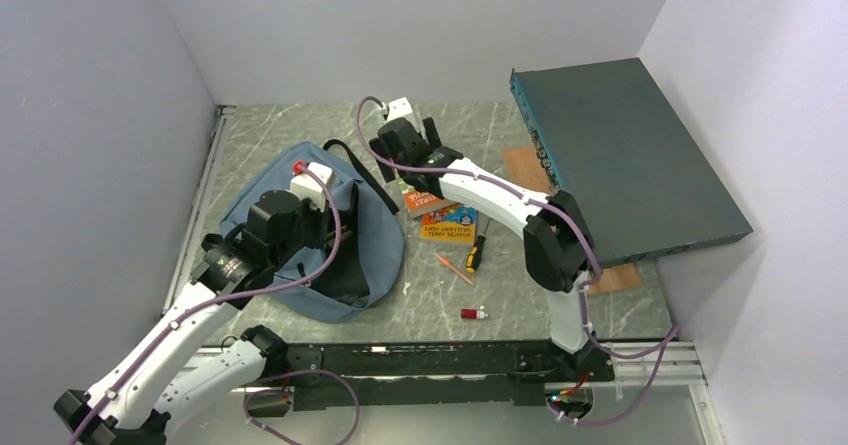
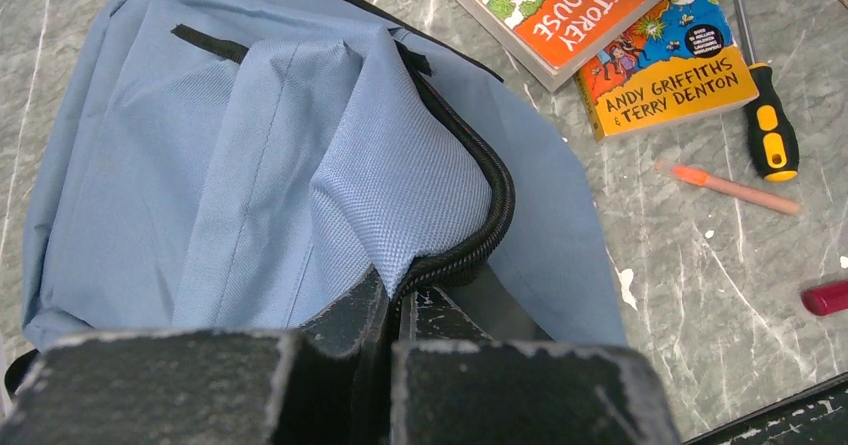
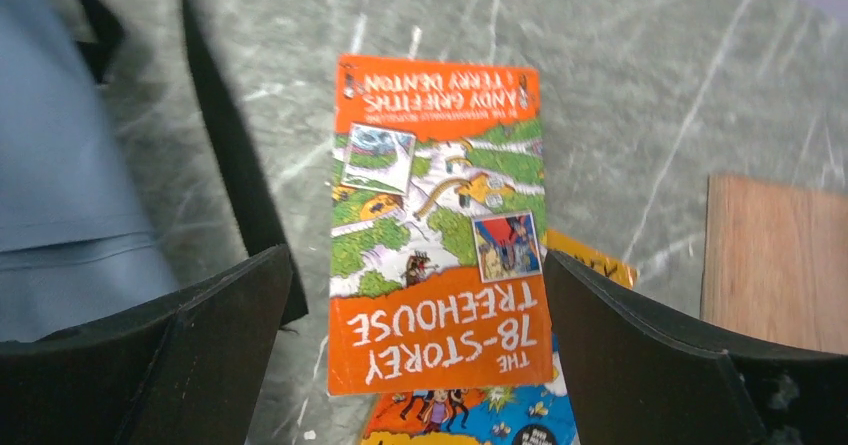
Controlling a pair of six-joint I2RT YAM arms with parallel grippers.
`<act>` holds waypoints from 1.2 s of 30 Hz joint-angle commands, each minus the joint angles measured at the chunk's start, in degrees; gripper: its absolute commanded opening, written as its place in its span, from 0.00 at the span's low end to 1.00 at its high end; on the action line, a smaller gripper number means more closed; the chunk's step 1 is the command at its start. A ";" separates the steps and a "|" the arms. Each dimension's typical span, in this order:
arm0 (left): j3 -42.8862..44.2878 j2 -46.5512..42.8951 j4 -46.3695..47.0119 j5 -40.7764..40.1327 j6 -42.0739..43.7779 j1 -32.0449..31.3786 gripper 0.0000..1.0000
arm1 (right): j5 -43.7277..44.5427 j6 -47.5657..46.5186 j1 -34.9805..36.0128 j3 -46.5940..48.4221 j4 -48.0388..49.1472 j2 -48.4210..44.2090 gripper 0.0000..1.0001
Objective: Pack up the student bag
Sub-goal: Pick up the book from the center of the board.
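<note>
The student bag (image 1: 300, 215) is a dusty-blue backpack lying at the left of the table. It fills the left wrist view (image 2: 230, 155), with its black zipper (image 2: 495, 200) open and one flap lifted. My left gripper (image 2: 405, 300) is shut on the zipper edge of that flap and holds it up; it also shows in the top view (image 1: 325, 240). My right gripper (image 3: 415, 265) is open, with one finger on each side of the orange "78-Storey Treehouse" book (image 3: 435, 235). That book lies on a second blue and yellow book (image 1: 448, 223). The right gripper (image 1: 405, 170) is just right of the bag.
A yellow-handled screwdriver (image 1: 476, 253), an orange pencil (image 1: 455, 268) and a small red marker (image 1: 474, 313) lie right of the bag. A dark teal flat box (image 1: 630, 155) sits tilted at the back right over a wooden board (image 1: 525, 168). White walls close in the table.
</note>
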 commanded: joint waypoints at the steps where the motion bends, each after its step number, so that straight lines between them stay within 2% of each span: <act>1: 2.63 -0.14 2.05 0.27 -0.68 0.18 0.00 | 9.52 11.58 -0.21 6.70 -14.72 4.81 1.00; 6: 2.67 0.36 1.86 0.25 -0.63 0.22 0.00 | 5.09 11.73 -1.11 8.71 -16.42 6.27 1.00; 10: 2.94 3.20 -1.01 5.74 -5.62 0.19 0.00 | 0.71 5.80 -0.77 2.83 -12.08 4.11 1.00; 14: -1.01 5.18 -2.77 14.19 -15.01 0.19 0.00 | -6.34 -8.18 0.40 -13.41 3.35 -3.51 0.99; 16: -5.11 4.22 -1.71 17.21 -19.98 0.18 0.00 | -7.87 -18.12 1.77 -23.42 17.45 -7.85 0.99; 18: -8.88 2.75 -1.34 17.53 -24.48 0.18 0.00 | -10.63 -27.46 2.49 -32.18 29.26 -10.47 0.99; 20: -12.29 1.19 -2.35 14.34 -28.87 0.20 0.00 | -11.50 -34.07 2.67 -36.34 34.67 -11.06 0.99; 23: -16.18 -0.57 -2.76 13.62 -33.39 0.19 0.00 | -15.37 -44.00 2.80 -36.03 31.99 -10.06 0.99; 28: -19.69 -2.19 -1.88 12.93 -38.53 0.18 0.00 | -14.40 -54.10 3.62 -37.82 35.95 -8.56 0.99; 36: -19.57 -8.43 -8.09 3.05 -43.19 0.18 0.00 | -10.16 -59.18 4.62 -38.83 39.75 -4.63 0.98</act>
